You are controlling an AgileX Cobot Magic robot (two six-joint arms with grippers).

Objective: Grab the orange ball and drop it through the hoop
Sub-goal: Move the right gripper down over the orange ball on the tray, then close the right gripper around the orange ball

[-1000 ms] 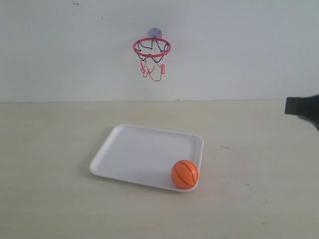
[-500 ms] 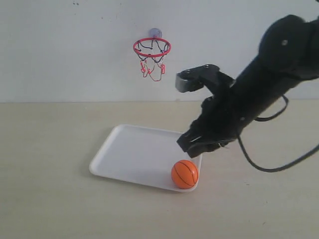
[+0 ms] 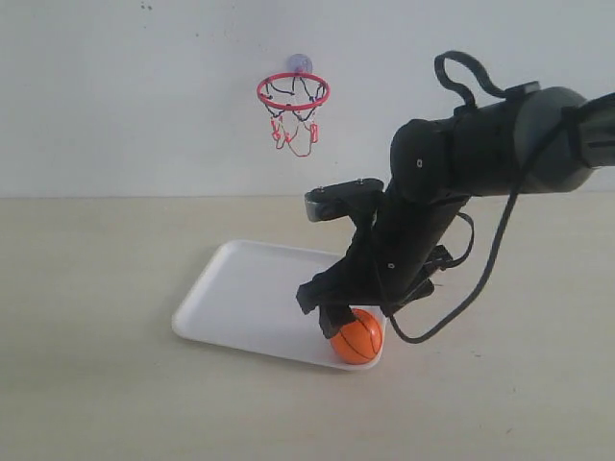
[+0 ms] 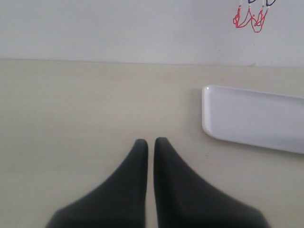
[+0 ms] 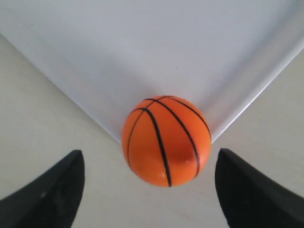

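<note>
At tray (image 3: 245,293) corner | orange ball (image 3: 359,341) | right hand (image 5: 149,159) spread astride

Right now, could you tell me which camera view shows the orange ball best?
The right wrist view: the orange ball is large and unobstructed in the tray corner. The exterior view shows it small, partly hidden by the right gripper. The left wrist view misses it.
</note>
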